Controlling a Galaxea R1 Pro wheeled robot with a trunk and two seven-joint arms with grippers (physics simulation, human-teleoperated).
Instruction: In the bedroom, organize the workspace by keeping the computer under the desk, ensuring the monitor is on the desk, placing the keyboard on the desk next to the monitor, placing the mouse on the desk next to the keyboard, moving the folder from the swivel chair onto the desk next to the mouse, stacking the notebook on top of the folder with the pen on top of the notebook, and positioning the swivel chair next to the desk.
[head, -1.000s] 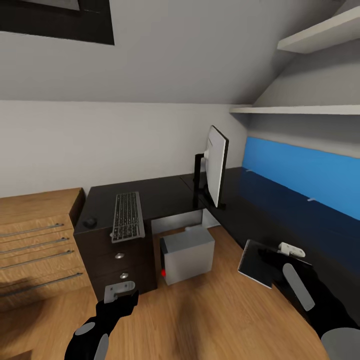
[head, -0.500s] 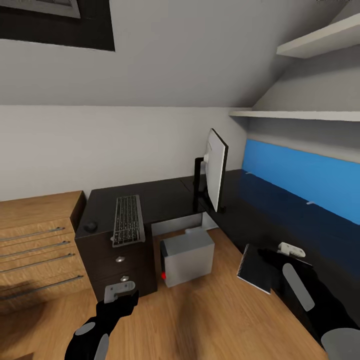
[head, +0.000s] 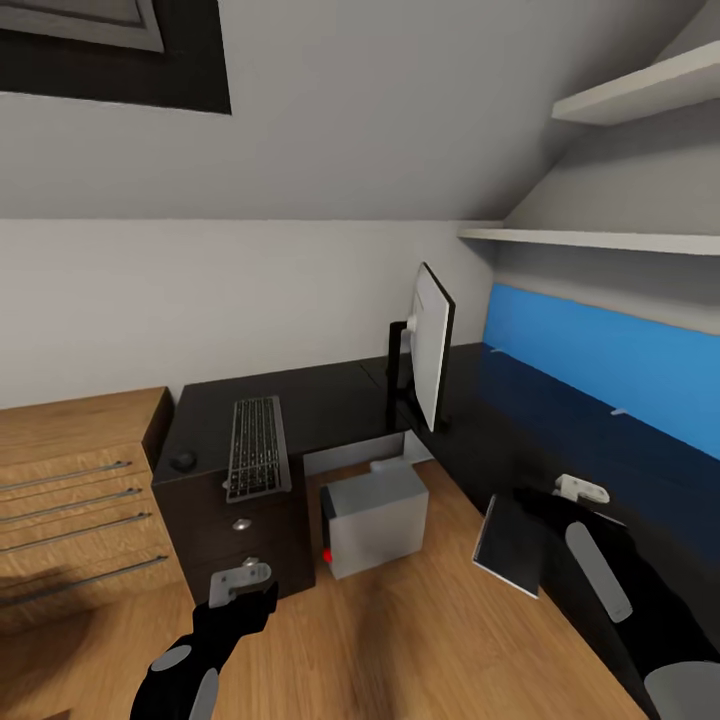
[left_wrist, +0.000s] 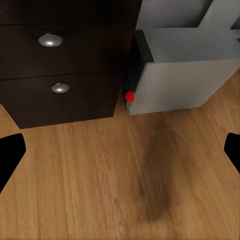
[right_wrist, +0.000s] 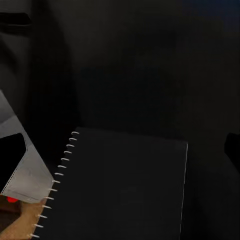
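Dark grey notebook (head: 512, 546) lies under the open right end effector (head: 560, 505), not held, at the bench's (head: 330, 395) near right edge. Left end effector (head: 240, 583) is empty, fingers wide. Next: find the folder to stack it on.

notebook (right_wrist: 120, 190) cut off, mouse (head: 183, 461) tiny

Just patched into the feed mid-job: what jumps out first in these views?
The bright blue back panel along the right run of the black desk grabs the eye, with the monitor standing at the corner, seen nearly edge-on. The right hand is empty and open above the dark notebook at the desk's near edge. The grey computer sits under the desk, the keyboard and mouse on the desk's left run.
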